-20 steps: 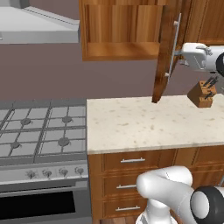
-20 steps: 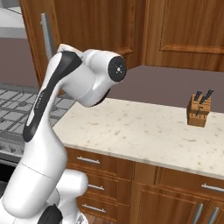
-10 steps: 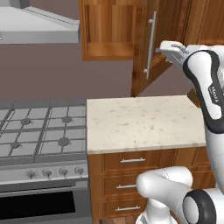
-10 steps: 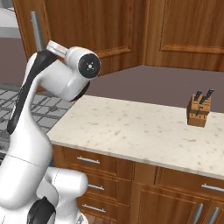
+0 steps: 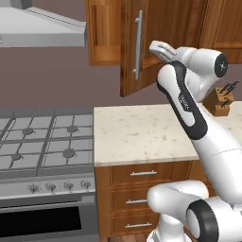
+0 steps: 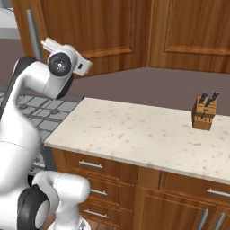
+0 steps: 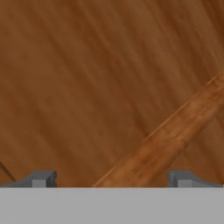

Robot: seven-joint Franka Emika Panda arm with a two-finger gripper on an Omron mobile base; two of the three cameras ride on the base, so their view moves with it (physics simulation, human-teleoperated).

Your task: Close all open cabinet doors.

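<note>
Gripper (image 7: 112, 183) sits with fingertips (image 7: 41, 178) spread wide, holding nothing, face-on to the wood. Since 1.0 s ago the cabinet door (image 5: 142, 47) has swung from nearly edge-on to showing most of its front in the left base view, and the arm has followed it leftward. Judgement: the push is working; the door is partly closed, not yet flush. The door stands directly ahead of the gripper, very close: reddish-brown, with a raised panel edge and a vertical silver bar handle (image 5: 138, 45).

wall (image 5: 56, 75): mauve | counter (image 5: 137, 132): speckled cream | stove (image 5: 42, 146): grey gas | drawers (image 5: 142, 174): wood
</note>
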